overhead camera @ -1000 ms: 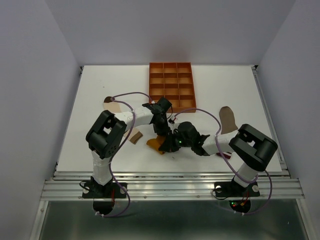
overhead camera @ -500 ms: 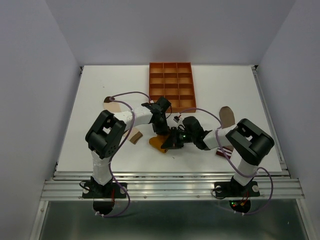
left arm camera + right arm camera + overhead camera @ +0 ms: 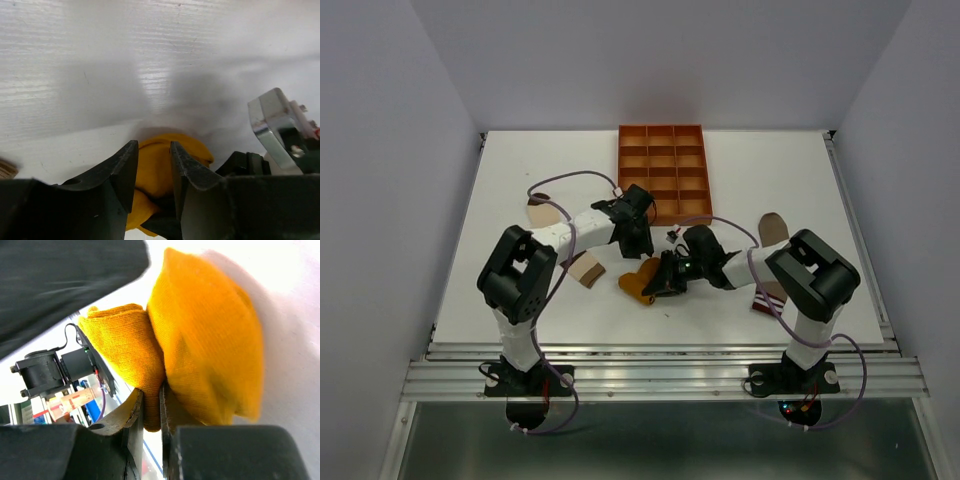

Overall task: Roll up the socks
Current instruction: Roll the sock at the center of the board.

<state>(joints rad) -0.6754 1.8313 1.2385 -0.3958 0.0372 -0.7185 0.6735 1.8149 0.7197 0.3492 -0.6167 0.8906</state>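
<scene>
Left arm [image 3: 565,232] is reaching forward and inward, left gripper [image 3: 153,150] pointing down, fingers standing parted, clamping nothing. Right arm [image 3: 745,265] is stretching low toward the left, right gripper [image 3: 151,399] pinching a fold of the mustard-yellow sock [image 3: 210,340], jaws almost touching.

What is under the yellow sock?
Only table shows around the yellow sock; the right gripper pinches its folded edge. Whatever lies beneath the fabric is covered.
</scene>
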